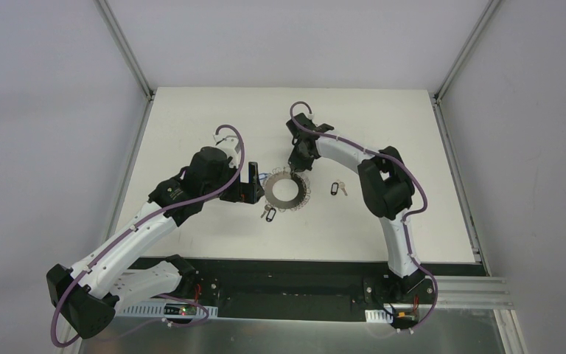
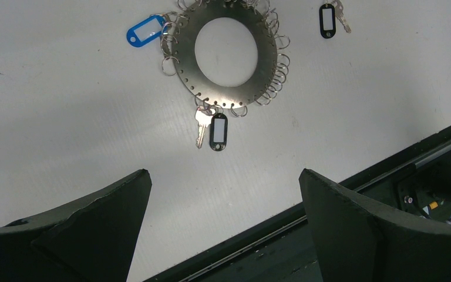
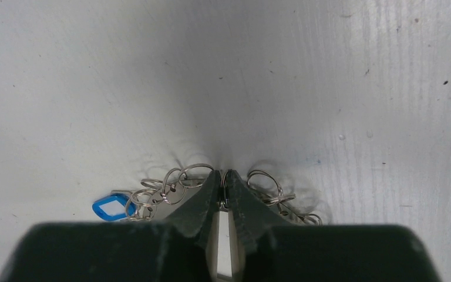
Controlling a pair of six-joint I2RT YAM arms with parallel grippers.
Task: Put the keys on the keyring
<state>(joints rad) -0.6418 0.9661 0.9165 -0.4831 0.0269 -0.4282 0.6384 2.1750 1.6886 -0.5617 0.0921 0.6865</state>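
Only right wrist view shows right claw [image 3: 224, 174] pinching keyring [image 3: 280, 198] loop

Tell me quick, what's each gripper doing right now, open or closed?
Left gripper: open, holding nothing.
Right gripper: closed, pinching a wire loop on the rim of the keyring.

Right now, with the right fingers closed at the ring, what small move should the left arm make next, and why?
Probably carry the open, empty left fingers across toward the black-tagged key lying apart, right of the keyring. The right fingers are shut on a loop at its rim, so they seem to steady it, and that key is plainly not hooked on.
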